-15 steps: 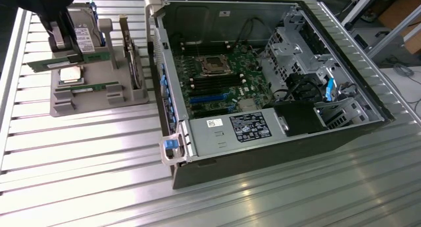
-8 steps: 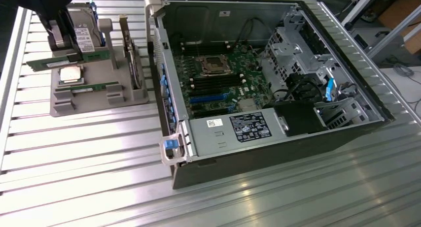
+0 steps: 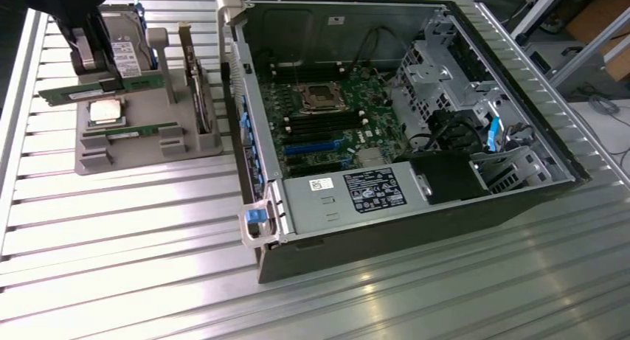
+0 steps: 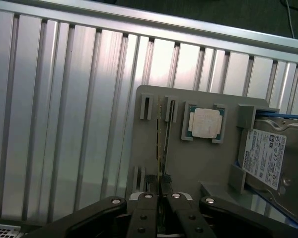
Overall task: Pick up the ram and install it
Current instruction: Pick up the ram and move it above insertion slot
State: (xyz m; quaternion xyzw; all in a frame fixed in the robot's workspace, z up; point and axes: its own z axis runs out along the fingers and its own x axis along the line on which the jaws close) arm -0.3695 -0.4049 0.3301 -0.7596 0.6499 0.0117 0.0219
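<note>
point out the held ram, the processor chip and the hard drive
long green ram stick (image 3: 64, 94): exterior view, circuit board
square silver processor chip (image 4: 206, 122): wrist view, lid centre
large silver hard drive (image 4: 268, 156): wrist view, white label

Nothing reads clearly from here. The hard drive (image 4: 283, 186), ahead and to one side of the fingers (image 4: 144, 213), wears a white label (image 4: 264, 156) of fine print and round marks, too small to make out. Well away from the fingers, the power supply (image 3: 313, 207) carries a black label (image 3: 374, 191) and a white sticker (image 3: 322, 184), equally illegible
</note>
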